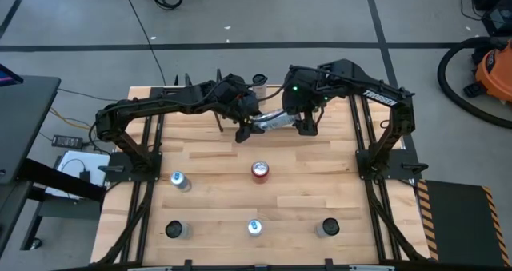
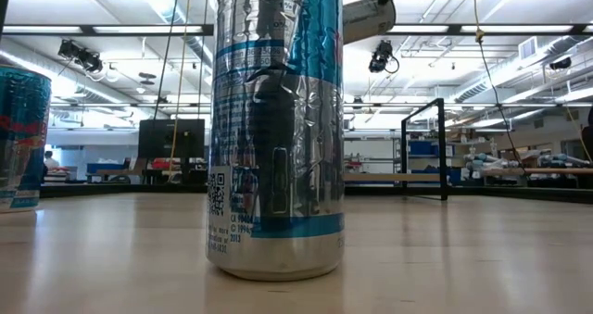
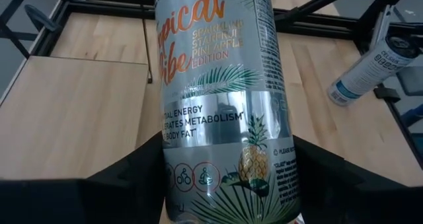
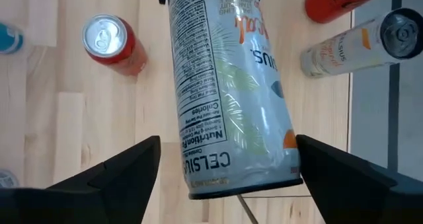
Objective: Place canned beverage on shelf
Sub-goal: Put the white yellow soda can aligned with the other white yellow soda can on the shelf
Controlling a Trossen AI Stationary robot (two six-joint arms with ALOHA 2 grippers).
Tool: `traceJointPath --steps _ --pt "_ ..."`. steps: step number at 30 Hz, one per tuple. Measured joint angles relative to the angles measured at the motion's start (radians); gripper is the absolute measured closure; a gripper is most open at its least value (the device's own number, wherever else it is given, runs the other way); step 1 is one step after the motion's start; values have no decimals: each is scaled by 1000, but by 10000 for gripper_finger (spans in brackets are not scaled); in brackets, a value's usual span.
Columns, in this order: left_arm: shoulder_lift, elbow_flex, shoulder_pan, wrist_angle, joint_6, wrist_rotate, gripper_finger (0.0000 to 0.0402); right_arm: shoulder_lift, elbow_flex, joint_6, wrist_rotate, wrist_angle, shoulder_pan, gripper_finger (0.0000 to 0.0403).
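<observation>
I see the light wood table (image 1: pixel 240 191) first, w/ the black rod-framed shelf (image 1: pixel 212 91) at its far edge. Both dark arms meet mid-air above that end. My left gripper (image 3: pixel 228 178) is clamped on the slim silver pineapple-print can (image 3: pixel 221 105), held off the table, near the shelf. My right gripper (image 4: pixel 228 161) has fingers apart either side of the can's other end, not gripping. Red can (image 1: pixel 260 170) stands mid-table; blue-silver can (image 1: pixel 254 227) nearer the front.
</observation>
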Motion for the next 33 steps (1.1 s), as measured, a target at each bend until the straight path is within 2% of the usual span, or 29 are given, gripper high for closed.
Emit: traceJointPath --steps 7,14,20,26,33 --pt "0 0 -15 -3 26 -69 144 -4 140 84 23 -18 0 47" --pt "0 0 -18 14 35 -64 144 -9 261 151 38 -17 -1 48" --pt "0 -40 -30 169 32 -76 144 -33 261 148 43 -19 -24 46" --pt "-1 -134 -41 314 -33 -79 144 -52 260 183 45 -3 -61 47" --pt "-1 -273 -70 611 -60 -84 144 -59 260 233 45 2 -93 47"
